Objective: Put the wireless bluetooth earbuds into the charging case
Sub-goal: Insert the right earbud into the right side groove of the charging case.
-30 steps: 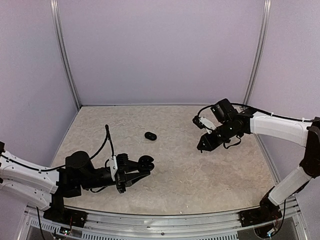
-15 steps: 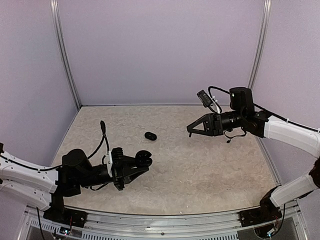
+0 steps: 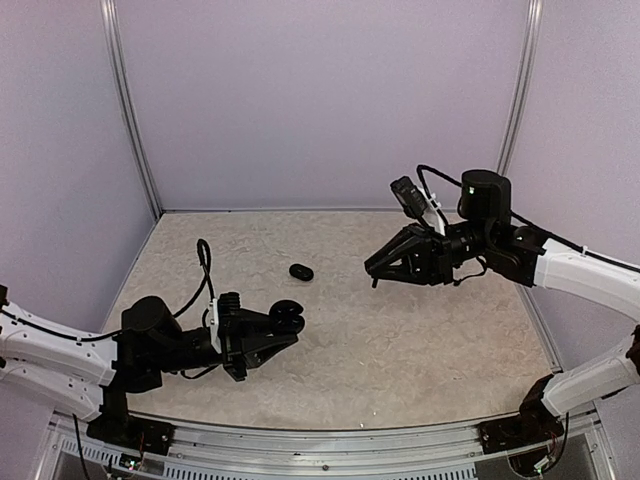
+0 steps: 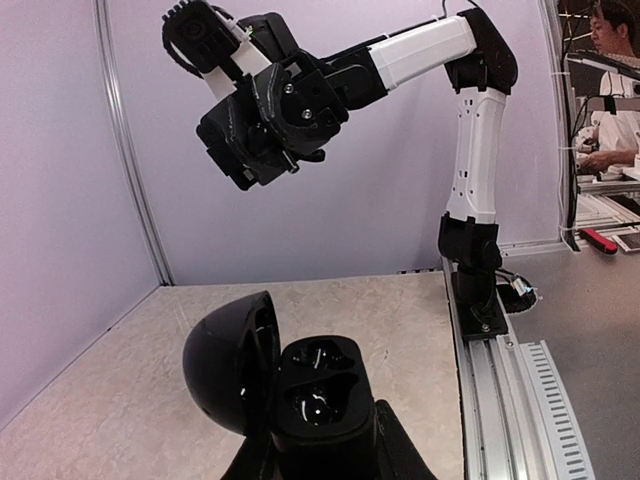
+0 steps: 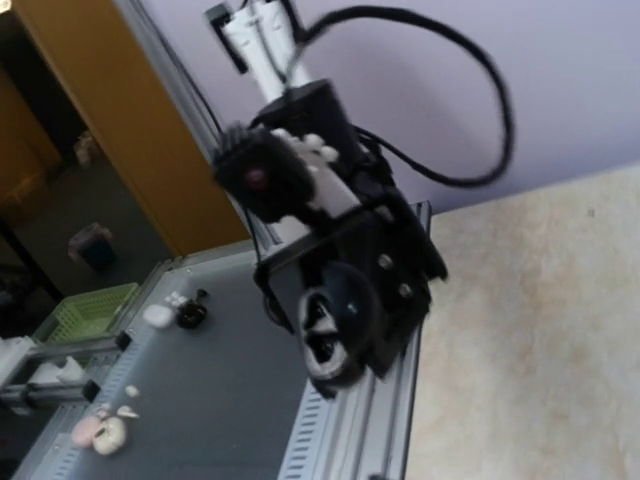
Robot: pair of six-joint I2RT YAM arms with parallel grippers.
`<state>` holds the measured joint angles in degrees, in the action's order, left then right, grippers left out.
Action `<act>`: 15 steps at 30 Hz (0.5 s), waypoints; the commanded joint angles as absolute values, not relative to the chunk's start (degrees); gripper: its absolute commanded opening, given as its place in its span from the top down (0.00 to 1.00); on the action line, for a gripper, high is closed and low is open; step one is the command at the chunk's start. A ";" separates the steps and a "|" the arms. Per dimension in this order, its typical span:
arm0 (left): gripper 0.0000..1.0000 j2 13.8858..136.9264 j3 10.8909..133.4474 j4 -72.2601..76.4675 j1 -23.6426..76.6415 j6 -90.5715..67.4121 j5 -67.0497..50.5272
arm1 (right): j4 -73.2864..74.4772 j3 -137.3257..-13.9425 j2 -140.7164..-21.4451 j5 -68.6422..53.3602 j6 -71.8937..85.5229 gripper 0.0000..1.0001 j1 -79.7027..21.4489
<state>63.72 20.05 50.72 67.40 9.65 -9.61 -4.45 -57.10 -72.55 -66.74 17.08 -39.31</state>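
Two fingers of the left gripper point(image 3: 274, 330) are clamping the charging case point(image 4: 318, 388) high above the near left of the table point(image 3: 430, 350), its lid standing open and both wells looking empty. At right centre the right gripper point(image 3: 374, 272) is hovering, fingers nearly closed and apparently carrying something small. Judged step: fetching. Next it should be bringing this to the case, then descending on the rest of the wireless bluetooth earbuds point(image 3: 301, 271), probably the small dark lump lying far-centre.

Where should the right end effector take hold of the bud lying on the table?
Probably across the short width of the bud, coming straight down: it lies low on the table, a small oval with nothing touching it. Its stem is too small to make out.
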 commanded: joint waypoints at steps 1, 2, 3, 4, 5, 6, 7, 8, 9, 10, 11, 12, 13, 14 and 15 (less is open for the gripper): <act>0.89 64.20 21.23 55.57 66.47 8.53 -11.51 | -0.40 -61.36 -70.71 -58.38 5.52 0.85 -45.11; 0.89 64.31 21.19 55.96 66.45 8.93 -11.45 | 1.00 -61.89 -70.68 -56.26 3.56 0.85 -46.61; 0.89 64.39 21.18 56.14 66.45 9.61 -11.20 | 1.54 -62.23 -70.49 -54.34 1.71 0.85 -48.51; 0.89 64.57 21.23 56.30 66.45 10.28 -10.90 | 1.54 -62.45 -70.32 -52.52 0.75 0.85 -49.73; 0.89 64.68 21.26 56.52 66.51 10.97 -10.78 | 1.29 -62.55 -70.19 -50.81 -1.52 0.85 -51.02; 0.89 64.90 21.38 56.62 66.65 11.79 -10.47 | 1.24 -62.72 -70.08 -49.48 -2.74 0.85 -52.11; 0.89 65.00 21.48 56.54 66.87 12.53 -9.64 | 1.15 -62.95 -70.01 -47.36 -3.74 0.85 -53.21; 0.89 65.11 21.59 56.56 67.03 13.43 -9.06 | 1.07 -63.07 -69.97 -45.78 -4.57 0.85 -54.28; 0.89 65.17 21.68 56.66 67.24 14.09 -8.36 | 0.92 -63.16 -69.85 -44.24 -5.45 0.85 -55.38; 0.89 65.21 21.78 56.81 67.46 14.69 -7.54 | 0.79 -63.08 -69.80 -42.40 -6.10 0.85 -56.49; 0.89 65.26 21.92 56.92 67.73 15.21 -7.14 | 0.27 -62.77 -69.79 -41.12 -6.44 0.85 -57.42; 0.89 65.29 22.03 57.09 67.87 15.55 -6.86 | 0.11 -62.25 -69.91 -40.26 -6.57 0.85 -58.23; 0.89 65.37 22.24 57.12 67.93 15.78 -6.57 | -1.34 -61.83 -70.14 -39.41 -6.52 0.85 -59.12; 0.89 65.52 22.42 57.13 68.13 16.00 -6.26 | -2.44 -61.44 -70.36 -38.70 -6.43 0.85 -59.89; 0.89 65.76 22.61 57.21 68.24 16.17 -6.21 | -3.39 -61.03 -70.58 -38.08 -6.49 0.85 -60.79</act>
